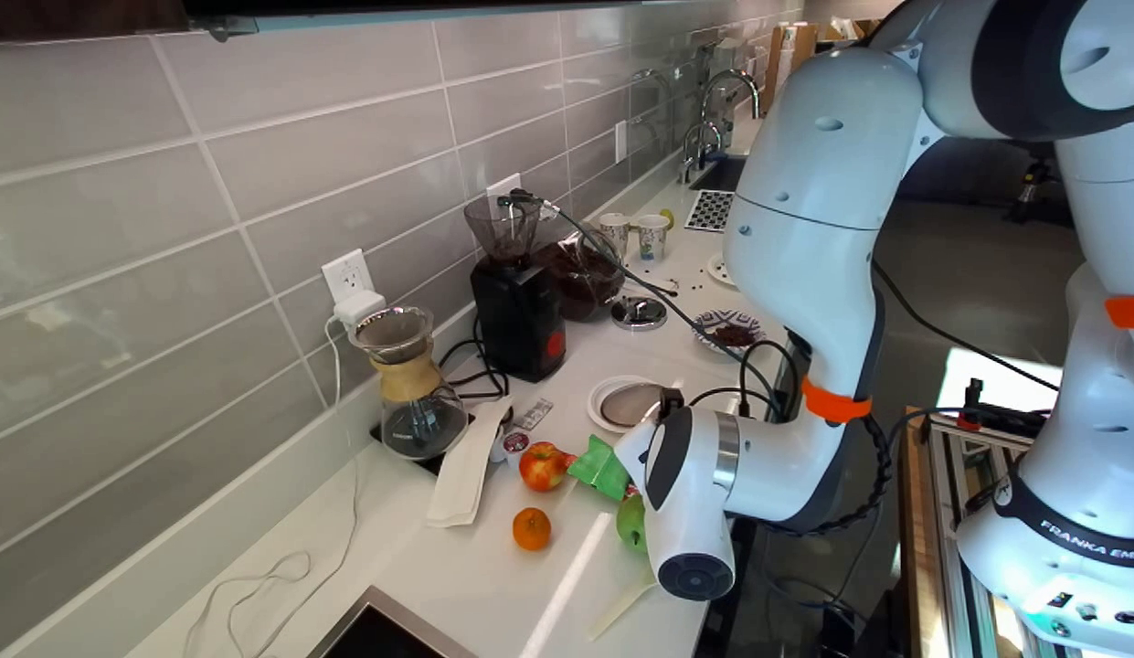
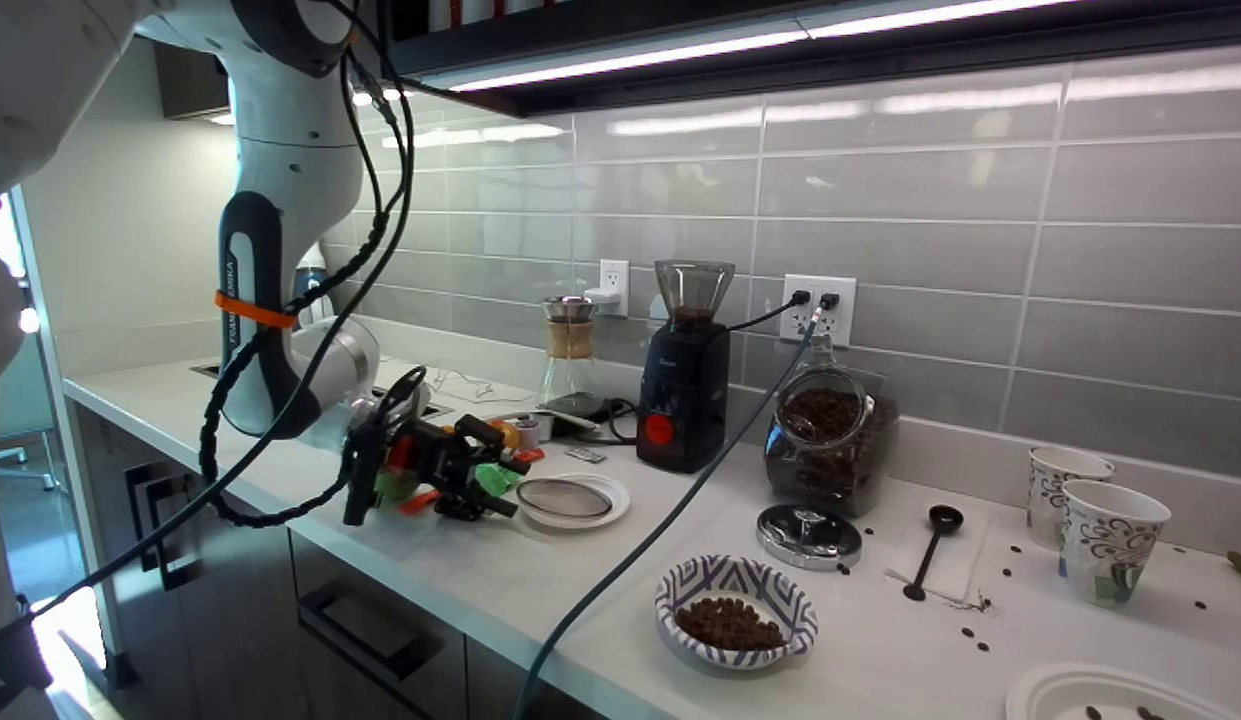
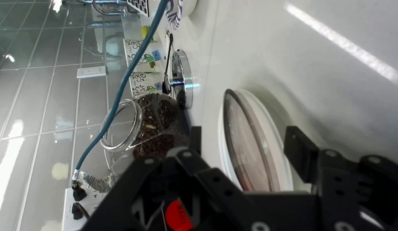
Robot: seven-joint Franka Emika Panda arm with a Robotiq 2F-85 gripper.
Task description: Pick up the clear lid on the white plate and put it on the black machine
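Note:
The clear lid (image 3: 245,144) lies on the white plate (image 3: 273,140) between my open fingers in the wrist view. It also lies on the plate in both exterior views (image 1: 632,404) (image 2: 564,498). My gripper (image 3: 243,141) is open and empty, one finger to each side of plate and lid. In an exterior view the gripper (image 2: 495,470) is at the plate's near-arm edge, low over the counter; contact cannot be told. The black machine (image 2: 682,395) stands upright by the wall behind the plate, its smoky hopper (image 2: 694,287) on top. It shows in the other picture too (image 1: 512,320).
A glass jar of beans (image 2: 830,450), a chrome lid (image 2: 808,537) and a patterned bowl (image 2: 735,610) stand past the plate. A blue cable (image 2: 670,530) hangs across the counter. An apple (image 1: 543,466), an orange (image 1: 532,528), a green packet (image 1: 600,468) and a carafe (image 1: 422,420) stand nearby.

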